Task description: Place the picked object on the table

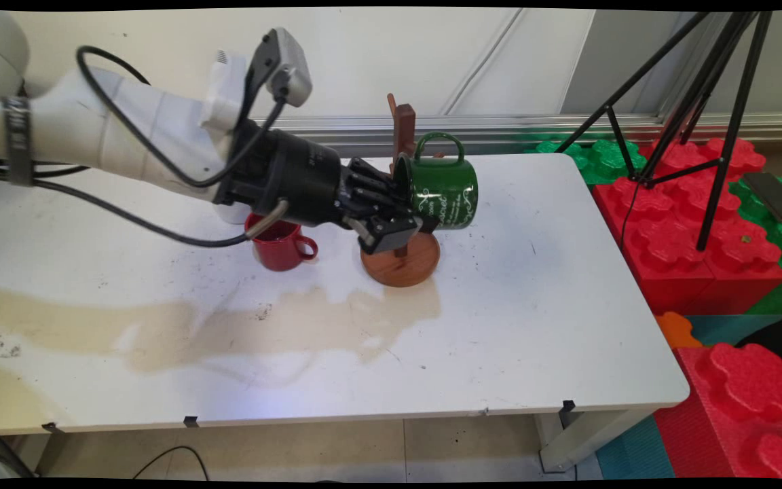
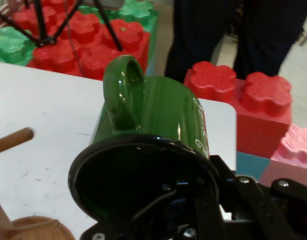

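Red mug (image 1: 281,246) beside wooden mug stand (image 1: 401,261); tripod (image 1: 693,102).

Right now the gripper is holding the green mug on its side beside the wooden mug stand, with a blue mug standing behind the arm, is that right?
Not quite: the mug standing behind the arm is red, not blue, as the main view shows. The rest holds: the gripper grips the green mug by its rim, on its side, beside the wooden mug stand.
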Motion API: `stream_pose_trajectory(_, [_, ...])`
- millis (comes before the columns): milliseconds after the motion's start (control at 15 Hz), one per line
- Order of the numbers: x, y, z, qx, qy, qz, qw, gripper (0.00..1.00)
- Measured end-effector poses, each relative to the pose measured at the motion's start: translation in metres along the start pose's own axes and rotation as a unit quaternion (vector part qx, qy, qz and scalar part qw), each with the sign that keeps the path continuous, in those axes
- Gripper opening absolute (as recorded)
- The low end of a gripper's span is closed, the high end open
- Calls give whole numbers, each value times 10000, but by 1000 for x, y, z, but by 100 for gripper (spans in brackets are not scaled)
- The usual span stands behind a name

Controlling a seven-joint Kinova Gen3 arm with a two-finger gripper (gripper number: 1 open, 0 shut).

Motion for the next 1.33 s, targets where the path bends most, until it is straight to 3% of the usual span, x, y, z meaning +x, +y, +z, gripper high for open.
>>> stream_pose_trajectory(533, [22, 10, -39, -314, -226, 567, 9976, 0])
stream_pose_trajectory(867, [28, 7, -64, -455, -579, 822, 9939, 0])
stream_pose_trajectory(1067, [24, 2, -92, -581, -965, 1174, 9867, 0])
stream_pose_trajectory(1333, [15, 0, -126, -632, -1518, 1626, 9729, 0])
